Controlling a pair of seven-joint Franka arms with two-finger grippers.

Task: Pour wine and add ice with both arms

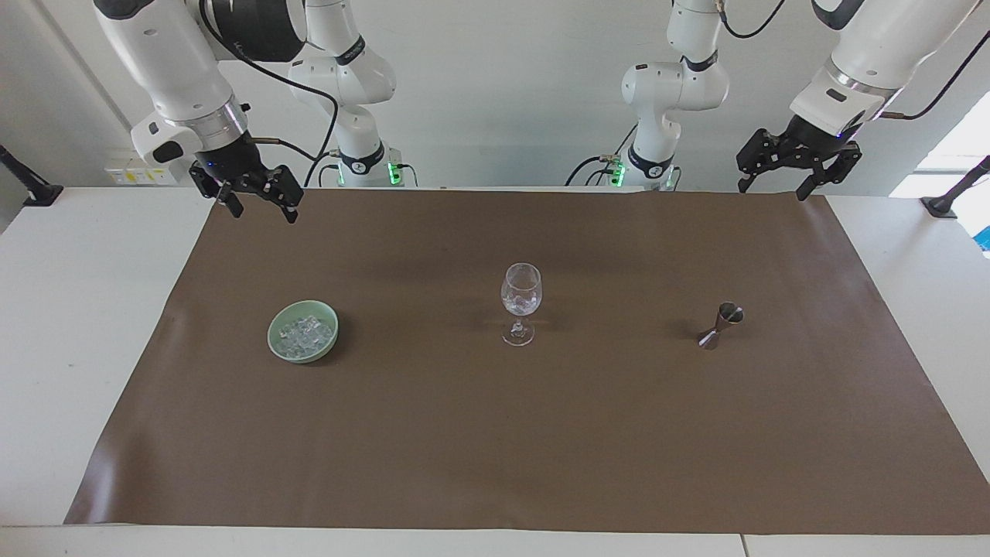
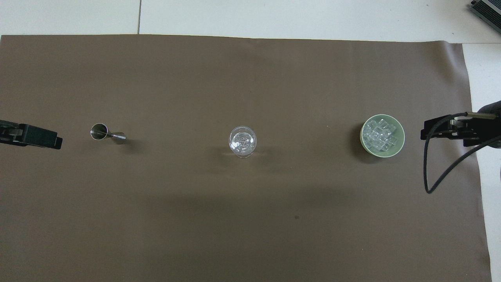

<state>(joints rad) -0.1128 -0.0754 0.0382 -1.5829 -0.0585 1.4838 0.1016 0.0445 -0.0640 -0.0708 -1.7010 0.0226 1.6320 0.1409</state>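
Heaped in a green bowl, the ice glints clear.

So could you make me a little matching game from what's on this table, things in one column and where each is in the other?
Things:
1. ice
2. glass
3. jigger
4. right gripper

Places:
a. toward the left arm's end of the mat
b. up over the mat's right end
c. heaped in the green bowl
d. mid-mat, between bowl and jigger

Pairs: 1-c, 2-d, 3-a, 4-b
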